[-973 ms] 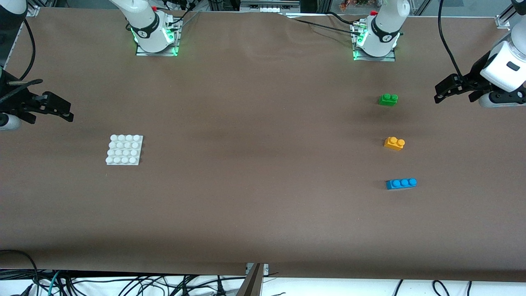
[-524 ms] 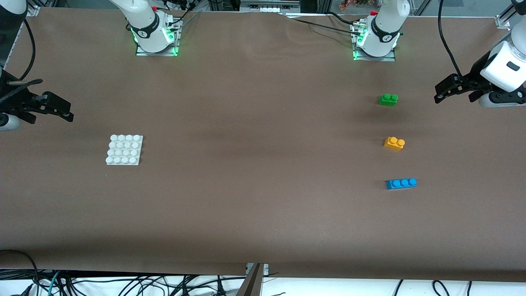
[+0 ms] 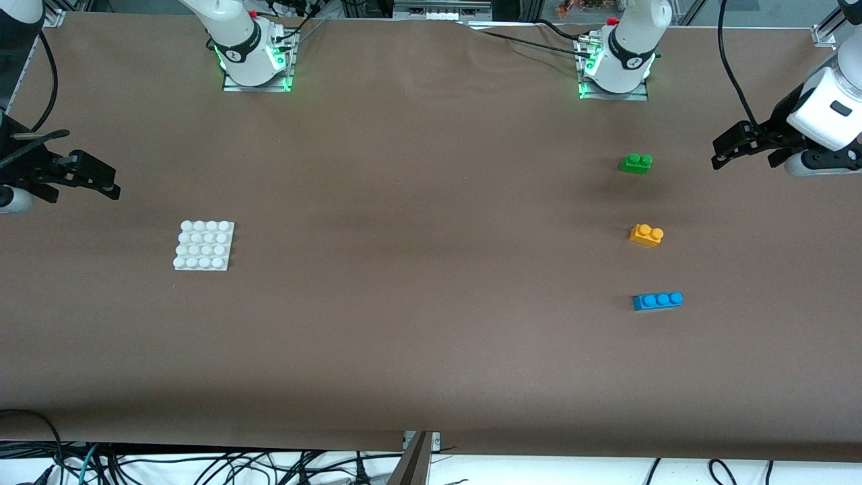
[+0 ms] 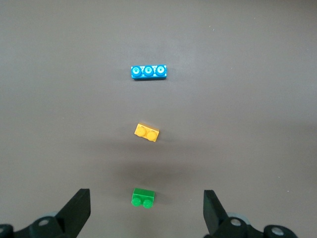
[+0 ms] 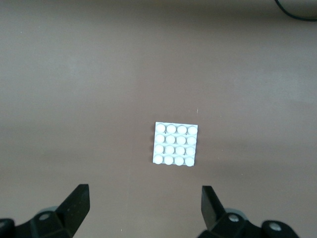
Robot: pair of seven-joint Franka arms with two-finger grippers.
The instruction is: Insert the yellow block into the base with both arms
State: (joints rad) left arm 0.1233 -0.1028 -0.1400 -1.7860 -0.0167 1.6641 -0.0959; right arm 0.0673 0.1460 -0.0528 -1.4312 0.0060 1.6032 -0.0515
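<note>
Distance is what I am weighing from here: the yellow block [image 3: 646, 235] lies toward the left arm's end of the table, and the left gripper [image 3: 744, 145] hangs over that same end, well nearer to it than the right gripper [image 3: 84, 176], which hangs over the table's edge at the right arm's end. So I judge the pick belongs to the left arm.

The block sits in a row of three, well apart from each other: the green brick [image 3: 636, 163] farther from the front camera, the blue brick [image 3: 657, 300] nearer to it, the yellow one between them. In the left wrist view I see the left gripper's fingers [image 4: 79, 210] spread wide with nothing between them, and the green brick lies closest to them, the yellow block [image 4: 147, 132] one step further out along the same line. Its two studs run at a slight slant to the row, its long axis a little skewed against the blue brick's; I would turn the wrist so the jaws close across the short sides.

The base [image 3: 204, 245] rests flat toward the right arm's end, studs up, bare. The right wrist view shows it [image 5: 175, 144] ahead of the right gripper, whose jaws also stand apart and empty. I reckon that arm's part is to steady the plate. Nothing is grasped yet
</note>
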